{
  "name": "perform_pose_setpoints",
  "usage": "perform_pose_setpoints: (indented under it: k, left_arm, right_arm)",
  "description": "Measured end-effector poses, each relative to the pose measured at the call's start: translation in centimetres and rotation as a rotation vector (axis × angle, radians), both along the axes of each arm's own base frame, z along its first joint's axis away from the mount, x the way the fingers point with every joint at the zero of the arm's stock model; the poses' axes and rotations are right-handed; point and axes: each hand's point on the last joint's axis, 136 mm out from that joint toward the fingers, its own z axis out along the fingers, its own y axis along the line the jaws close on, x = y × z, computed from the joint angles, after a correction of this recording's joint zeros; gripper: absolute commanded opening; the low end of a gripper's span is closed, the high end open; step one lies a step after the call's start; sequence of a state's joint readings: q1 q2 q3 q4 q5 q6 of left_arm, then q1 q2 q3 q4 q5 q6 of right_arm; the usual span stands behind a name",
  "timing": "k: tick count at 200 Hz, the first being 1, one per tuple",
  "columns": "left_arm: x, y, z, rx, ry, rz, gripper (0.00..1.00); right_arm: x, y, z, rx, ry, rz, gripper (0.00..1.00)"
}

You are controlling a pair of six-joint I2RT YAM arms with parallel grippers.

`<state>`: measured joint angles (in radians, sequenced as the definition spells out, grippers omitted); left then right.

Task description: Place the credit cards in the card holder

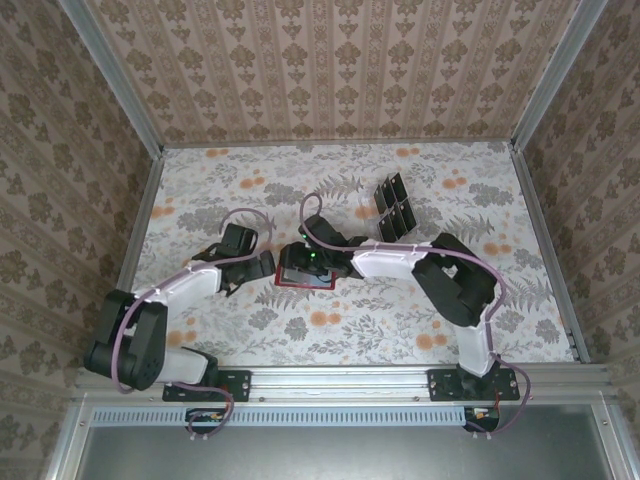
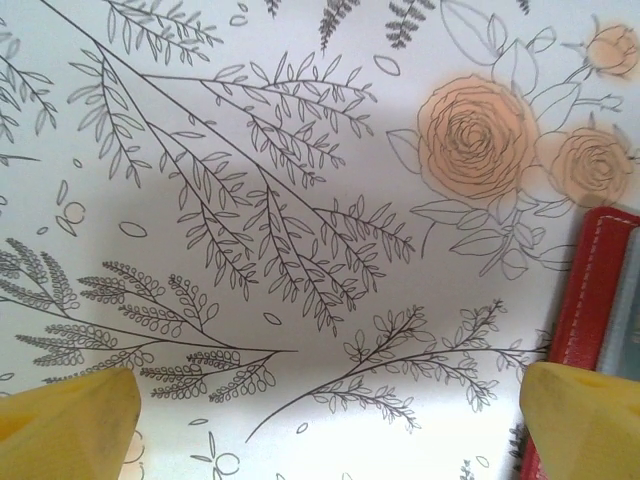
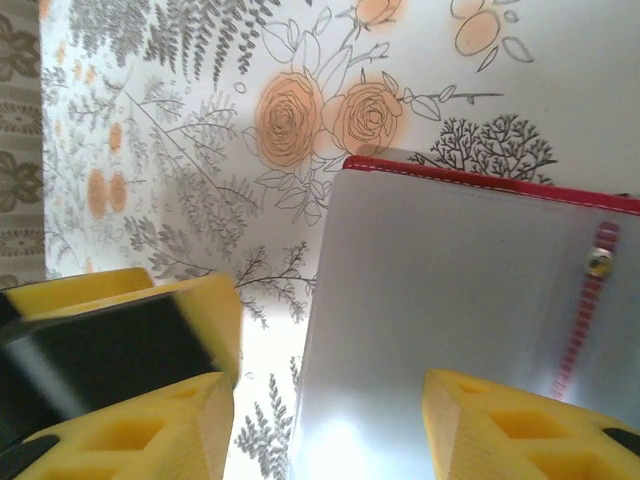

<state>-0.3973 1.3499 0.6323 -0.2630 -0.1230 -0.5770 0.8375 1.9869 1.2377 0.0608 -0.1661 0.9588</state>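
The card holder [image 1: 318, 281], a red wallet, lies open on the floral table at centre. Its pale grey inside [image 3: 460, 300] has a red snap strip [image 3: 590, 300]. My right gripper [image 1: 302, 262] hovers low over its left edge, jaws apart [image 3: 328, 430], with nothing between them but the wallet's lining. My left gripper [image 1: 258, 268] stands just left of the wallet, wide open [image 2: 325, 425] over bare cloth. The wallet's red edge [image 2: 592, 300] is by its right fingertip. Several dark credit cards [image 1: 393, 207] stand in a clear rack behind the right arm.
The table is covered with a floral cloth [image 1: 250, 180] and walled with patterned panels. A metal rail [image 1: 340, 378] runs along the near edge where both arm bases sit. In the right wrist view a yellow-and-black finger [image 3: 200, 310] of the left gripper is close on the left.
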Motion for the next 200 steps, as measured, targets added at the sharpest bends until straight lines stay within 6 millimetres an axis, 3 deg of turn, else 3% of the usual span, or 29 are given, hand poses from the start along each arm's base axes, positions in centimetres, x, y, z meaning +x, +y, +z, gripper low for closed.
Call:
perform_pose_setpoints:
  k: [28, 95, 120, 142, 165, 179, 200]
  left_arm:
    - [-0.1, 0.3, 0.5, -0.004, -0.010, 0.007, 1.00]
    - [-0.7, 0.5, 0.3, 0.003, 0.009, 0.007, 1.00]
    - [-0.8, 0.5, 0.3, 0.004, 0.010, 0.006, 1.00]
    - [-0.8, 0.4, 0.2, 0.005, 0.014, 0.000, 1.00]
    - [-0.7, -0.3, 0.0, 0.004, 0.026, -0.020, 1.00]
    - [-0.5, -0.9, 0.0, 0.005, 0.029, -0.034, 1.00]
    - [-0.1, -1.6, 0.2, 0.004, 0.026, -0.049, 1.00]
  right_arm:
    - [-0.1, 0.5, -2.3, -0.034, 0.029, 0.016, 0.54]
    - [0.1, 1.0, -1.6, -0.033, 0.021, 0.052, 0.55]
    - [0.3, 0.1, 0.6, -0.029, -0.008, 0.056, 0.56]
    - [1.5, -1.8, 5.3, -0.002, -0.077, 0.040, 0.56]
    - [3.2, -5.7, 10.2, -0.022, -0.167, -0.001, 0.55]
    - [4.3, -8.6, 11.8, -0.078, -0.206, -0.038, 0.55]
    - [5.6, -12.9, 12.4, -0.215, -0.231, -0.086, 0.53]
